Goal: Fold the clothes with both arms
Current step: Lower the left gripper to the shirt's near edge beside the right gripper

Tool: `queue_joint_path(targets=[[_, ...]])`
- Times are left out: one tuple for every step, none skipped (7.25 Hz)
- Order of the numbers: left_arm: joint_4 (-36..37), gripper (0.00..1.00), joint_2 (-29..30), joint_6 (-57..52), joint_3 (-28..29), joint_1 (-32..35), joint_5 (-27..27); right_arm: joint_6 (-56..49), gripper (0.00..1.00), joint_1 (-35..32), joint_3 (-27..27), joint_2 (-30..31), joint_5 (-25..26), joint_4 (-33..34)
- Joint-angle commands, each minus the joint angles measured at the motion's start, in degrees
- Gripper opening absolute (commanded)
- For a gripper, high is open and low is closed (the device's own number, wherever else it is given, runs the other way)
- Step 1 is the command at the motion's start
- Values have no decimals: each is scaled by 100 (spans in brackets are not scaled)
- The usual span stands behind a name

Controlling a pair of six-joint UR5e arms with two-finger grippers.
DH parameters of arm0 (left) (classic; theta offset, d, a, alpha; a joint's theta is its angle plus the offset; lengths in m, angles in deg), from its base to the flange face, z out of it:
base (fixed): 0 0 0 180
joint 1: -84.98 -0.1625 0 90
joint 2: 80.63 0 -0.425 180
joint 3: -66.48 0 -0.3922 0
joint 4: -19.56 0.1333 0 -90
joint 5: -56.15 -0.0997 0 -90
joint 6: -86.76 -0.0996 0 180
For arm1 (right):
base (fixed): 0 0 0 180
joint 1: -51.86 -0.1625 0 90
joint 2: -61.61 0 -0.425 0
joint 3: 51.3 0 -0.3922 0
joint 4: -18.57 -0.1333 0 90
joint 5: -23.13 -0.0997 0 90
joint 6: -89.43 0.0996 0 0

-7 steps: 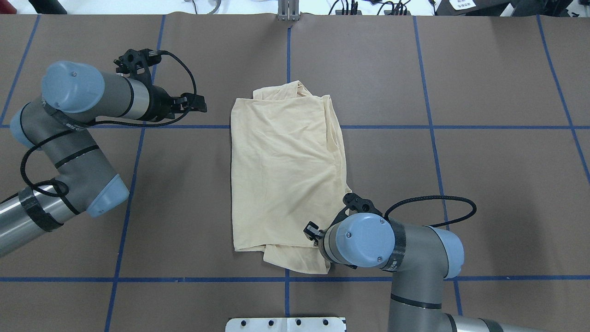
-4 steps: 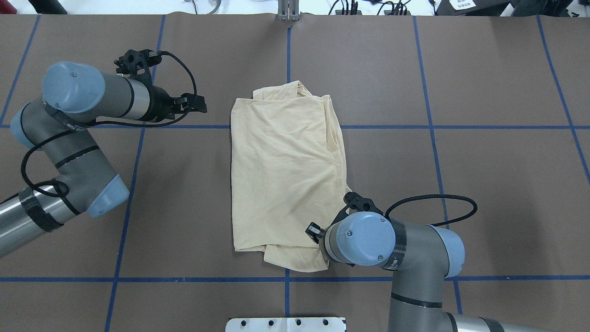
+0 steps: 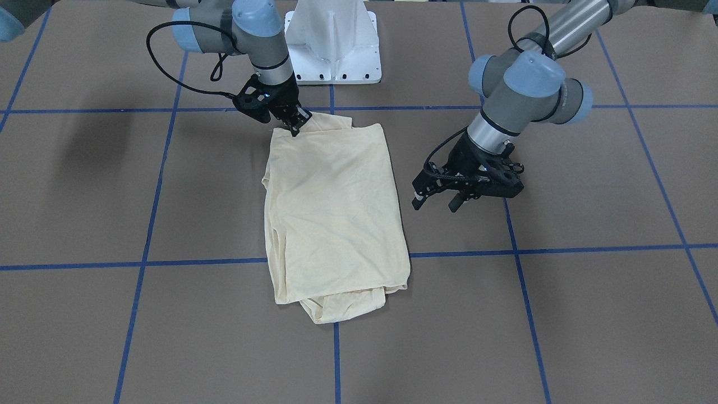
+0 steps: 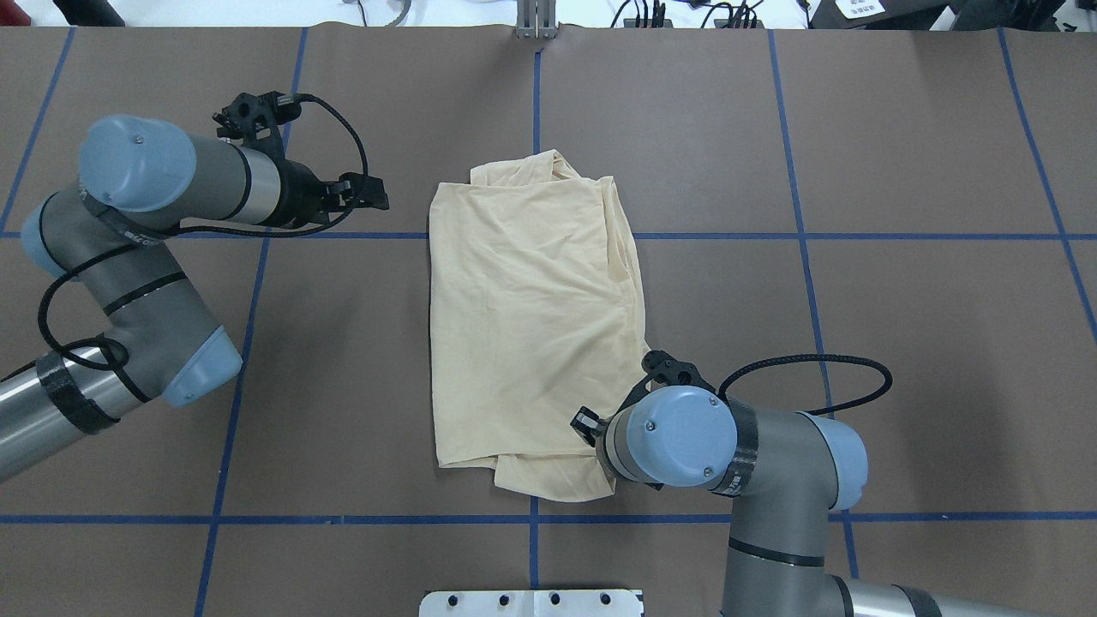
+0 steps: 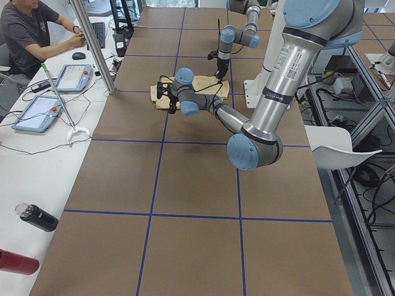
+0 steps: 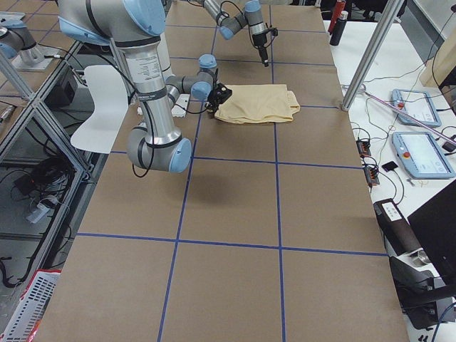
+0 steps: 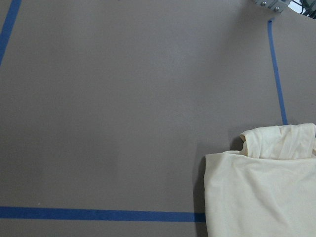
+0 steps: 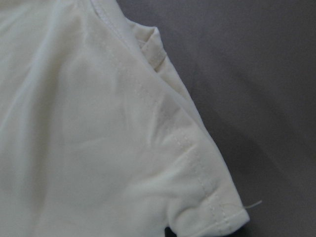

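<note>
Two black two-finger hands attend one pale cream-yellow long-sleeve T-shirt (image 3: 336,207), which lies folded into a tall rectangle, plain cloth upward, in the middle of the brown worktop (image 3: 589,185) gridded with blue tape. The left hand (image 3: 436,203) hovers spread wide beside the shirt, apart from it. The right hand (image 3: 296,125) sets narrow fingertips at the shirt's corner nearest the robot; whether they pinch cloth I cannot tell. Its wrist view shows a stitched hem (image 8: 197,168).

The shirt (image 4: 531,317) lies mid-worktop (image 4: 900,386), its length running from the robot's edge towards the far edge. The right end effector (image 3: 293,128) meets its robot-side right corner. The left end effector (image 3: 435,203) stands apart, off its left side.
</note>
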Motion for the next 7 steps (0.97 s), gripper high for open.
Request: queue_joint_path(targets=[[-1,100,-461,1231,-920,-654,-41,-6,0,-29,-101,12,-30,4],[-9,99,-542,1751,-1089,-997,-172,-6,0,-29,-189,12,-30,4],[-61,99,-560,2261,-1100,-1496,-704,3,0,-29,-250,21,-30,4],[-245,99,-577,2622,-1082,-1902,-1145,3,0,-29,-260,29,-30,4],[-307,99,-752,2809,-1082,-2123,-1332,3,0,-38,-260,38,-30,4],[-404,99,-823,2837,-1074,-2212,-1516,3,0,-38,-268,47,-30,4],[-405,99,-841,2846,-1004,-2257,-1544,3,0,-47,-269,47,-30,13]])
